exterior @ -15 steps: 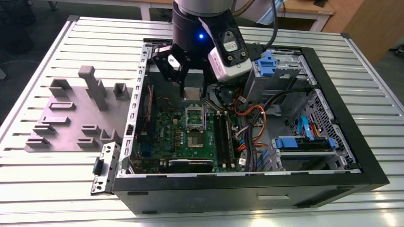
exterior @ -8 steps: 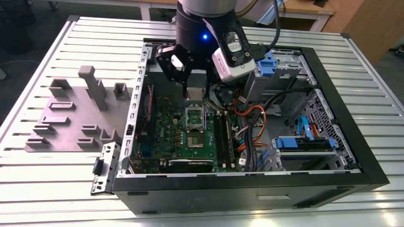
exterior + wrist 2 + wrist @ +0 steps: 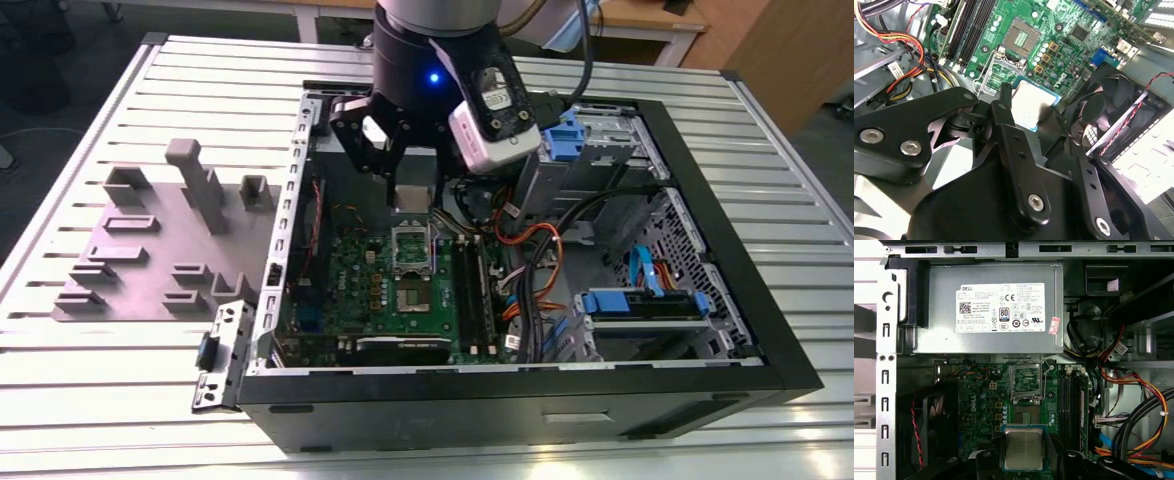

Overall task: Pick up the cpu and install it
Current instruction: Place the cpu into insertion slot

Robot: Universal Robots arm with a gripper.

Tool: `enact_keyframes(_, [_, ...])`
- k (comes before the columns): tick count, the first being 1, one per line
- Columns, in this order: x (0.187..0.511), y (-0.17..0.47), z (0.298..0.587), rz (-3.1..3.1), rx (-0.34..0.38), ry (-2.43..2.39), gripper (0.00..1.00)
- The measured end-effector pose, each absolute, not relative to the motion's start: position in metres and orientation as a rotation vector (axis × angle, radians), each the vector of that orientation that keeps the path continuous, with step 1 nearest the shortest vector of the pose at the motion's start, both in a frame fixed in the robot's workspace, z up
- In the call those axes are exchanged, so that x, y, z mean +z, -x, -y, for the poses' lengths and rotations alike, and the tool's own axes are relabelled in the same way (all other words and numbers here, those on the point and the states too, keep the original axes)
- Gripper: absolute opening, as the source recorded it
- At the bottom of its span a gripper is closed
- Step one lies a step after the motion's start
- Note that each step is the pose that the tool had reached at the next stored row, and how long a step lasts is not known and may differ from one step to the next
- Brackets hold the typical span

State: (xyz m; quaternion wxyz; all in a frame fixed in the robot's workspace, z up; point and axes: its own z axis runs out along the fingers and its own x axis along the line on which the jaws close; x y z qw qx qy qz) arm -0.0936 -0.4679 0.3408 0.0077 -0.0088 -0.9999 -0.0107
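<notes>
cpu: silver square, level, aloft over motherboard.

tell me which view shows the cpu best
The first wrist view: the cpu lies flat to the camera, held in the gripper. The second wrist view shows it slanted, partly behind the gripper. The exterior view shows a small pale square under the gripper.

A silver metal bench with long raised slats takes up most of the exterior view. Dark grey floor shows past its far corner on the exterior view's left. Beyond the bench's far edge stand pale wooden desks on white legs. A brown wooden panel rises past the far corner on the exterior view's right. Bright light glints off the slats along the near edge.
</notes>
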Motion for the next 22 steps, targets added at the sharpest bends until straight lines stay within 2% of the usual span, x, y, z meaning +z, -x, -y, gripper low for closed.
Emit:
enact_keyframes(12, [0.321, 0.090, 0.472, 3.126, -0.034, 0.030, 0.45])
enact_keyframes(22, [0.320, 0.090, 0.472, 3.126, -0.034, 0.030, 0.45])
